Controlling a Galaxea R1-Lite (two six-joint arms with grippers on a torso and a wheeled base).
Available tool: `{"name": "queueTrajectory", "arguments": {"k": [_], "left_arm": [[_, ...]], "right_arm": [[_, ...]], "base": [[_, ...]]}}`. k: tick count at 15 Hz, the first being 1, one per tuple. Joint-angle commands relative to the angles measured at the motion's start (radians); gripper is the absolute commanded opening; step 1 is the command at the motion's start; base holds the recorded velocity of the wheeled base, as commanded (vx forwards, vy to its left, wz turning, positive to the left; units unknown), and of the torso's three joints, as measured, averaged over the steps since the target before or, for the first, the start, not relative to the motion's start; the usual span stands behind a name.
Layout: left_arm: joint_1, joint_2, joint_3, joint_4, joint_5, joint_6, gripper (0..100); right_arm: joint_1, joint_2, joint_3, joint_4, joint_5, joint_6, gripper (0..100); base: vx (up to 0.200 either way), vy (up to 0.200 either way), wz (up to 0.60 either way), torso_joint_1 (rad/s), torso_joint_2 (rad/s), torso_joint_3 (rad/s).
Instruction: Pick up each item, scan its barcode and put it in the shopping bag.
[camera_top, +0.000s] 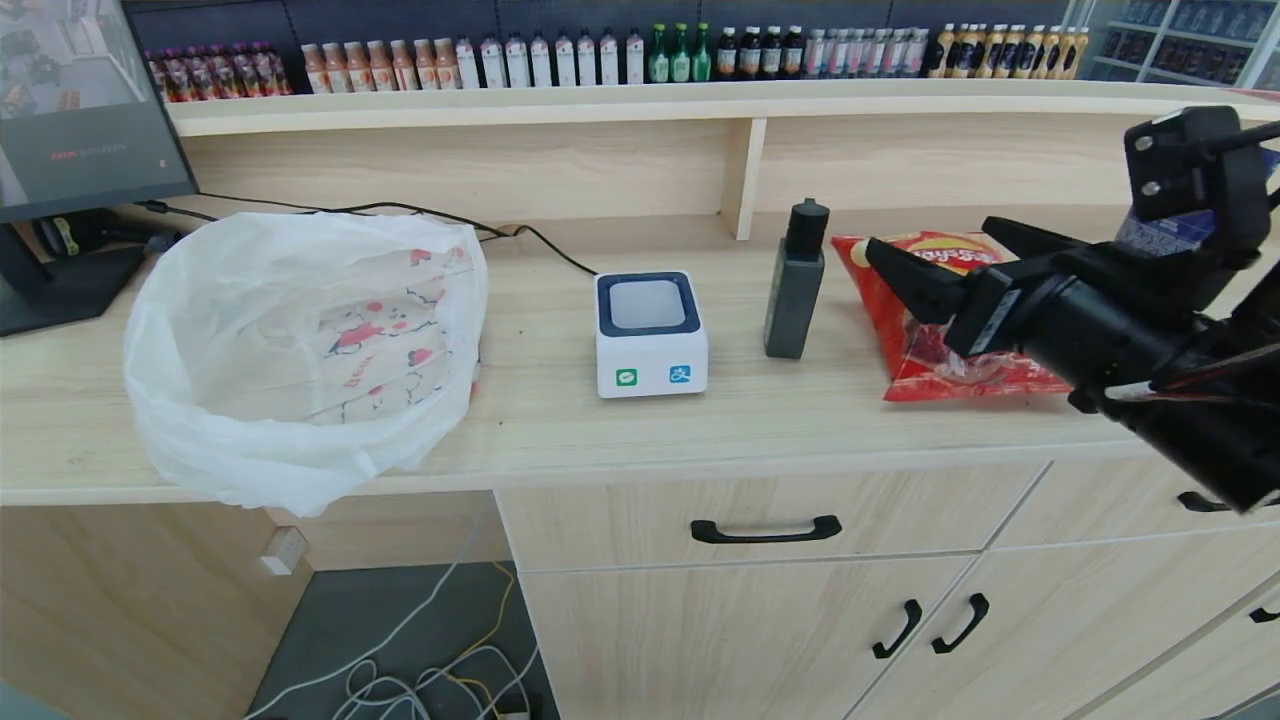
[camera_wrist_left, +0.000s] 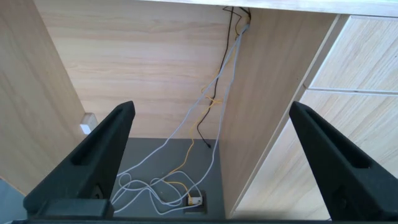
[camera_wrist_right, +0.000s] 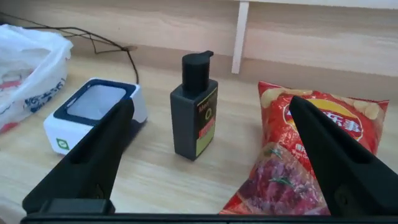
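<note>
A red chip bag (camera_top: 925, 365) lies flat on the wooden counter at the right. A dark grey pump bottle (camera_top: 797, 285) stands upright just left of it. The white barcode scanner (camera_top: 650, 335) sits mid-counter, and the open white plastic shopping bag (camera_top: 300, 350) is at the left. My right gripper (camera_top: 945, 262) hovers open over the chip bag with nothing between its fingers. The right wrist view shows the bottle (camera_wrist_right: 196, 115), chip bag (camera_wrist_right: 323, 124) and scanner (camera_wrist_right: 93, 112) ahead of that open gripper (camera_wrist_right: 211, 155). My left gripper (camera_wrist_left: 211, 162) is open below the counter, holding nothing.
A monitor (camera_top: 80, 100) stands at the far left with a cable (camera_top: 400, 210) running along the counter's back. A raised shelf (camera_top: 700, 100) with a row of bottles lies behind. A blue-printed item (camera_top: 1165, 232) sits partly hidden behind my right arm. Loose cables (camera_wrist_left: 168, 180) lie on the floor.
</note>
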Motion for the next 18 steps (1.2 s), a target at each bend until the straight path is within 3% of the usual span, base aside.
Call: {"name": "queueTrajectory", "arguments": {"k": [1,2,14,18], "left_arm": [[0.000,0.000,0.000,0.002,0.000,0.000,100],[0.000,0.000,0.000,0.002,0.000,0.000,100],[-0.002,0.000,0.000,0.000,0.000,0.000,100],[0.000,0.000,0.000,0.000,0.000,0.000,100]], "right_arm": [[0.024,0.162,-0.081,-0.079,-0.117,0.006,100],[0.047,0.200,-0.130,-0.088,-0.161,0.009,100],[0.065,0.401,-0.340,-0.105,-0.195,-0.002,100],[0.065,0.430,-0.395,-0.104,-0.260,-0.002,100]], "base": [[0.000,0.000,0.00,0.000,0.00,0.000],[0.000,0.000,0.00,0.000,0.00,0.000],[0.000,0.000,0.00,0.000,0.00,0.000],[0.000,0.000,0.00,0.000,0.00,0.000]]}}
